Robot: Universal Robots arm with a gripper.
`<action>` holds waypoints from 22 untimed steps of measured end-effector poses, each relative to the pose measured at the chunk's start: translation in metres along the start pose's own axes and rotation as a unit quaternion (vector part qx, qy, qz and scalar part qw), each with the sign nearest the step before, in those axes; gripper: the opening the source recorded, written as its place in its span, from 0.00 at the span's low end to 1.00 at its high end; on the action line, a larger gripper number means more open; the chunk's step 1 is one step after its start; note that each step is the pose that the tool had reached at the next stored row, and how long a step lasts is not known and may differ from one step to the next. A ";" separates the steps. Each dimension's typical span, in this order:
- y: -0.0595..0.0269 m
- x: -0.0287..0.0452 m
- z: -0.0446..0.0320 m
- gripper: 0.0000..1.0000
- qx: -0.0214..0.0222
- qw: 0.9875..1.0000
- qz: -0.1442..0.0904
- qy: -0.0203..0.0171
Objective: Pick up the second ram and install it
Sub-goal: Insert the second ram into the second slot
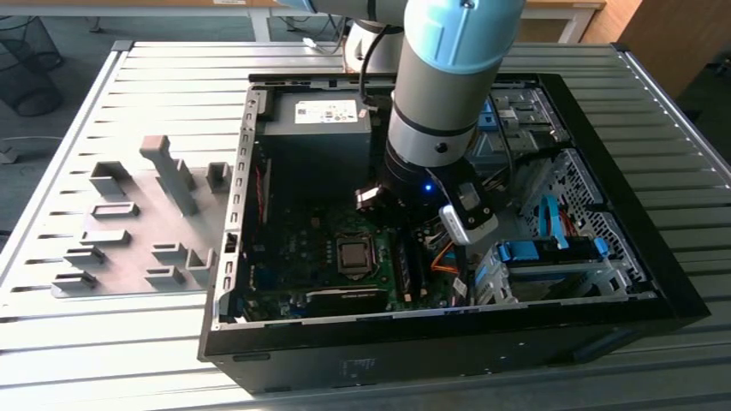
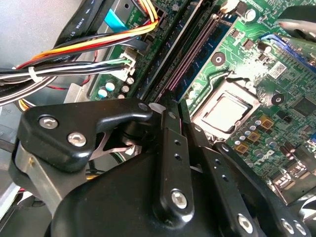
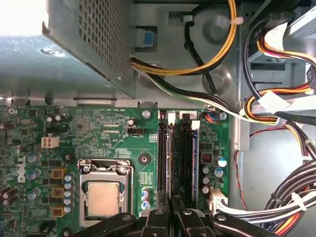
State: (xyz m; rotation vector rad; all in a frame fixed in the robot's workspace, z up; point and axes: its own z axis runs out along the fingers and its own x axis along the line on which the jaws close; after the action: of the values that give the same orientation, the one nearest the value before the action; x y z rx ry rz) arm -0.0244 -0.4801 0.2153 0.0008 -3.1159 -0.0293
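The second ram (image 3: 170,158) shows edge-on as a thin bluish-grey strip standing in the black memory slots (image 3: 183,158) of the motherboard, beside the processor socket (image 3: 101,195). In both wrist views my gripper (image 3: 173,210) (image 2: 167,106) is directly over it. The two black fingers (image 2: 170,148) are drawn close together on the strip's end. In the exterior view my arm (image 1: 440,103) reaches down into the open computer case (image 1: 639,282), with the wrist above the slots to the right of the socket (image 1: 354,254). Another bluish strip (image 3: 195,153) stands in a slot nearer the cables.
The power supply box (image 3: 89,44) (image 1: 314,128) stands close behind the slots. Bundles of coloured cables (image 3: 276,108) (image 2: 84,54) hang beside them. A drive cage with blue clips (image 1: 549,253) is on the exterior view's right. Grey fixture blocks (image 1: 137,223) stand on the slatted table outside the case.
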 end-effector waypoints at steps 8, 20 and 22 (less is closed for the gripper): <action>0.0000 0.0000 -0.0014 0.14 0.000 1.000 -0.001 0.000; -0.0019 0.0000 0.0001 0.14 0.000 1.000 0.000 0.000; -0.0019 0.0000 0.0002 0.14 0.000 1.000 0.000 0.000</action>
State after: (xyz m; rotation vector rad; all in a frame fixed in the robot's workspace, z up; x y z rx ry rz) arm -0.0244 -0.4819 0.2150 0.0023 -3.1160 -0.0300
